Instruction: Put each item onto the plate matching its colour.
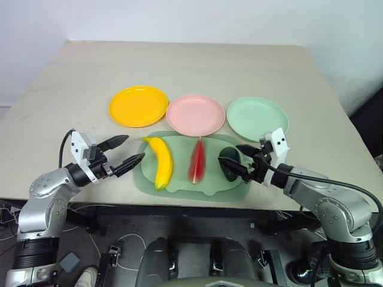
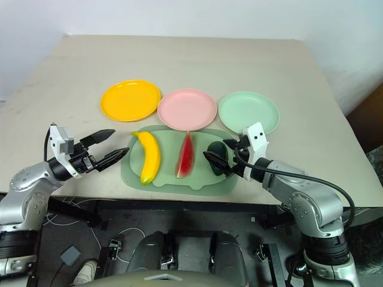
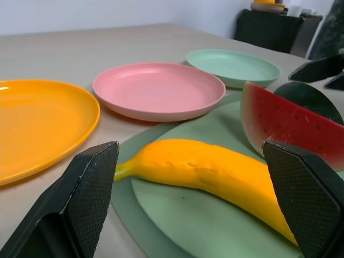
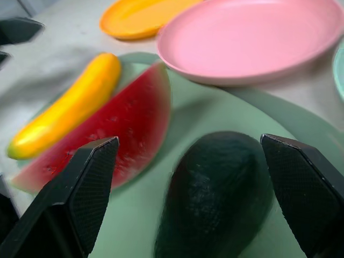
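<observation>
Nothing is sorted yet: banana (image 1: pixel 160 161), watermelon (image 1: pixel 197 161) and avocado (image 1: pixel 229 163) all lie on the green board (image 1: pixel 179 186), the three plates just beyond it bare. My right gripper (image 1: pixel 242 160) gapes wide around the avocado; my left gripper (image 1: pixel 124 151) stands wide beside the banana.

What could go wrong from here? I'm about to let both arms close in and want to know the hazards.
The right gripper has open jaws flanking the rounded avocado; it could squirt out or roll when squeezed. The watermelon wedge stands on its rind close beside the avocado and could be knocked over. The left gripper faces the banana from the side and may shove it across the board.
</observation>
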`<state>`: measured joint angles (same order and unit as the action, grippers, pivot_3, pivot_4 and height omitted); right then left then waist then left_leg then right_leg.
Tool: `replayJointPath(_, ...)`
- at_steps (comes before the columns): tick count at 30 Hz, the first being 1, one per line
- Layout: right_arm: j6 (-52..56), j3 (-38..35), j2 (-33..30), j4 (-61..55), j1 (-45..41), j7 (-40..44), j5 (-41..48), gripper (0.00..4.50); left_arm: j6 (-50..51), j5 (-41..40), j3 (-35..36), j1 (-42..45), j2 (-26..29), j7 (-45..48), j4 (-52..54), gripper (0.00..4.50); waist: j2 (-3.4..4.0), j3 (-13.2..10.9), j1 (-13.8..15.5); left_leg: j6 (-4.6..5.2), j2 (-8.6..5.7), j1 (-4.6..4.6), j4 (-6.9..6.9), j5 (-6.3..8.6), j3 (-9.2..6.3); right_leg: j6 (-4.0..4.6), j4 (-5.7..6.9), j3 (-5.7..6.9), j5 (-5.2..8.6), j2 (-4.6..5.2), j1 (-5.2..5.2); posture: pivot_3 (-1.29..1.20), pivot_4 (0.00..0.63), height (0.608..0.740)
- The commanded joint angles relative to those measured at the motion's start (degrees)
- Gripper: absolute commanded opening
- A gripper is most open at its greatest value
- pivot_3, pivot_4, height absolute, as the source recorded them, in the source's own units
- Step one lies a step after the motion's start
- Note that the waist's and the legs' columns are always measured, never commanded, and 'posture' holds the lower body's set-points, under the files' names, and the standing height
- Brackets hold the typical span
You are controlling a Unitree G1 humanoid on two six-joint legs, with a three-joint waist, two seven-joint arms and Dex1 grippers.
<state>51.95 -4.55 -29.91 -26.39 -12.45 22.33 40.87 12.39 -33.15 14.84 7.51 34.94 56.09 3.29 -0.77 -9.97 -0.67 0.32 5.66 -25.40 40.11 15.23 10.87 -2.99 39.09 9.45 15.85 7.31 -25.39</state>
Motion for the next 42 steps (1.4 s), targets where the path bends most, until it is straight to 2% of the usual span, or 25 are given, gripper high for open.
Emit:
replayJointPath(1,-1.0,1.0,0.9,0.5,-1.5,0.1,-1.2,4.5,-0.6,-0.5,1.1,-0.2,0.2,-0.2,1.9,4.47,0.0,0.0,-0.1,0.0,0.0,0.0,0.0,0.0,0.0,0.0,0.0,0.0,0.0,-0.01,0.0,0.0,0.15,0.695)
replayJointPath(16,3.4,5.9,1.2,3.2,-4.1,0.5,-4.9,4.5,-1.7,0.0,1.1,0.8,0.0,-0.4,0.3,4.47,0.0,0.0,-0.1,-0.02,0.01,-0.01,-0.01,-0.01,0.01,0.0,0.0,0.0,0.0,-0.01,-0.01,0.0,0.15,0.695)
replayJointPath(22,3.9,6.6,-1.3,2.6,-4.7,1.9,-7.2,3.15,-2.5,0.9,0.5,0.7,0.0,0.0,-0.2,4.5,0.0,0.0,0.0,-0.02,0.01,-0.01,0.0,-0.01,0.02,0.0,0.0,0.0,0.0,0.0,-0.02,0.0,0.15,0.695)
replayJointPath(25,4.0,4.6,-2.3,1.0,-5.8,3.4,-6.0,3.15,-2.6,0.6,0.7,0.8,-0.3,-0.3,-0.2,4.5,0.0,0.0,-0.1,-0.01,0.01,-0.01,-0.01,0.0,0.02,0.0,0.0,0.0,0.0,0.0,-0.02,0.0,0.15,0.695)
replayJointPath(28,4.7,0.4,-2.7,1.6,-11.0,3.9,-3.6,3.15,-2.6,0.5,1.0,0.5,-0.3,-0.7,0.0,4.5,0.02,0.0,-0.1,0.01,0.02,-0.02,0.0,0.01,0.02,0.0,0.0,0.0,0.0,0.0,-0.03,0.0,0.15,0.695)
replayJointPath(31,2.4,-0.9,-2.8,8.0,-18.1,3.0,-6.2,3.15,-2.3,0.2,1.3,0.0,-0.3,-1.2,1.0,4.5,0.03,0.0,-0.2,0.04,0.02,-0.02,-0.01,0.03,0.03,0.0,0.01,-0.01,0.0,-0.01,-0.06,0.0,0.15,0.695)
replayJointPath(34,-2.9,1.2,-2.9,16.7,-23.5,4.3,-11.1,3.15,-2.1,0.0,1.6,-0.8,-0.2,-1.6,2.0,4.5,0.03,0.0,-0.2,-0.03,0.0,-0.02,-0.02,-0.02,0.05,0.0,0.0,-0.01,0.0,-0.03,-0.06,0.0,0.15,0.695)
replayJointPath(39,-18.8,7.5,-1.0,41.3,-31.7,7.1,-22.8,3.15,-2.1,-0.2,2.1,-1.9,-0.1,-2.4,3.3,4.5,0.03,0.0,-0.3,-0.08,-0.07,-0.04,-0.02,-0.05,0.16,-0.01,0.01,-0.02,-0.01,-0.01,-0.09,0.0,0.15,0.695)
replayJointPath(42,-26.3,8.8,1.1,56.9,-37.5,6.7,-27.7,3.15,-2.0,-0.3,2.5,-2.4,0.0,-3.0,4.0,4.5,0.07,0.0,-0.5,-0.11,-0.06,-0.04,-0.02,-0.07,0.21,-0.01,0.04,-0.05,0.0,-0.02,-0.13,0.0,0.15,0.695)
